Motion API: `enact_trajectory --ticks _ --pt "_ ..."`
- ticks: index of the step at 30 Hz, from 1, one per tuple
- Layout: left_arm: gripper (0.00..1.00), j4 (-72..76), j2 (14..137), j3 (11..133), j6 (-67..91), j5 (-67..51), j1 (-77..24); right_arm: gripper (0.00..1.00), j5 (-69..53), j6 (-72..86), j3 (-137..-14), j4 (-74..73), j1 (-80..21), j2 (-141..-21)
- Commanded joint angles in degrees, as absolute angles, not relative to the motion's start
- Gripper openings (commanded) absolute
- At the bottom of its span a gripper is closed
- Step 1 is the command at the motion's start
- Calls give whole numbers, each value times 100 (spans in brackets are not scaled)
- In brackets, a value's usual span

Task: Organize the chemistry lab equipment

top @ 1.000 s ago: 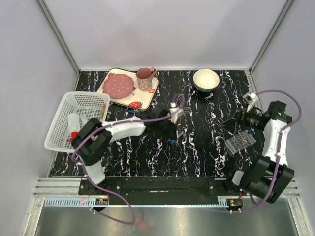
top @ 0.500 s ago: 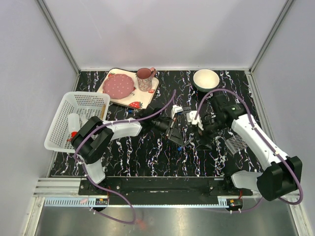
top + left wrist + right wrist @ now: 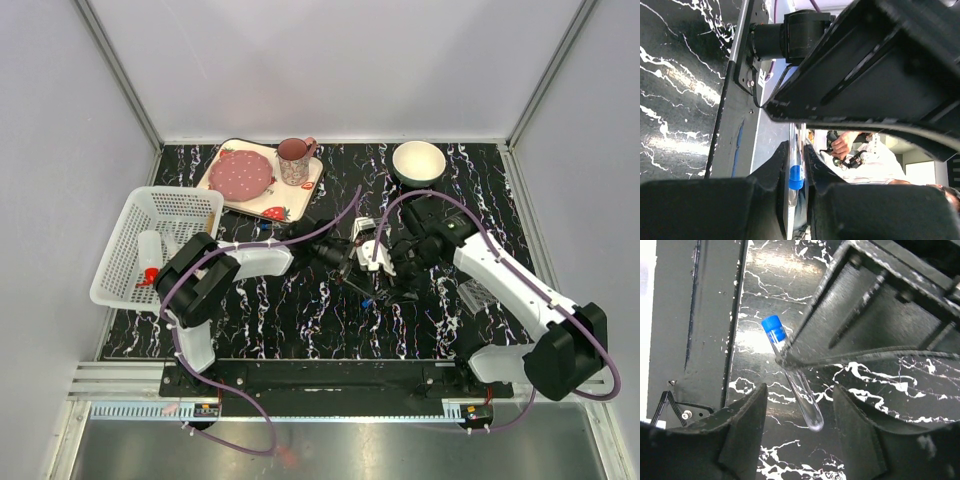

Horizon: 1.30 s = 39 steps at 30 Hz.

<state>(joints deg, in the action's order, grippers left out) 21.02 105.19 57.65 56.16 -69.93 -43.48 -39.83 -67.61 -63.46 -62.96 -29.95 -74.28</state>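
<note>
A clear test tube with a blue cap is held slantwise above the black marbled table, with my left gripper shut on it just below the cap. My right gripper has come in from the right. Its jaws stand on either side of the tube's round glass end, with a gap on each side. In the top view both grippers meet at mid-table. The clear perforated rack lies at the right, partly under the right arm. A white squeeze bottle lies in the white basket.
A strawberry-print tray with a pink plate and cup sits at the back left. A white bowl sits at the back centre-right. Purple cables loop over both arms.
The right arm swung left from above the rack to the left gripper, and its jaws narrowed around the tube's lower end. The left gripper kept hold of the tube.
</note>
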Motion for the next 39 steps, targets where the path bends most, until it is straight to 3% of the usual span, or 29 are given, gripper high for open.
enact_trajectory --ticks 1,6,8,10,14,16,19,22,25,26,31,39 --pt "7 2645 10573 6012 5879 -7093 -4342 50 -3780 -6662 -6416 -6187 -3234 -7488" --pt "11 3452 10547 5802 6458 -7014 -4289 23 -3771 -6557 -6372 -6161 -3313 -7471" --pt "18 4362 10503 5661 7114 -6953 -4202 15 -3805 -6504 -6337 -6144 -3313 -7427" --pt "37 5234 10459 5319 7723 -6751 -4088 13 -3910 -6346 -6337 -6143 -3313 -7374" --pt "52 7491 10162 4573 8997 -6338 -3579 12 -4366 -5768 -6328 -6083 -3209 -7269" --pt "56 7725 9968 4317 8983 -6031 -3393 11 -4997 -5521 -6232 -5995 -3033 -7242" --pt "70 7219 9075 3824 8107 -5522 -3164 11 -5875 -4766 -6109 -5574 -2542 -7207" --pt "76 5287 7995 3639 6324 -4698 -3190 12 -6545 -3633 -5881 -4766 -1961 -7119" --pt "89 4097 7009 3525 4960 -3600 -3348 12 -6889 -2227 -5565 -3598 -1522 -7014" --pt "99 4000 6805 3403 4609 -3308 -3470 12 -6978 -1362 -5476 -2855 -1416 -7014" --pt "99 4288 6275 3112 4043 -1620 -4051 12 -7531 973 -4975 -653 -914 -7172" --pt "97 6450 7662 3190 5089 -1222 -4517 13 -7673 2768 -4307 1458 -853 -7093"
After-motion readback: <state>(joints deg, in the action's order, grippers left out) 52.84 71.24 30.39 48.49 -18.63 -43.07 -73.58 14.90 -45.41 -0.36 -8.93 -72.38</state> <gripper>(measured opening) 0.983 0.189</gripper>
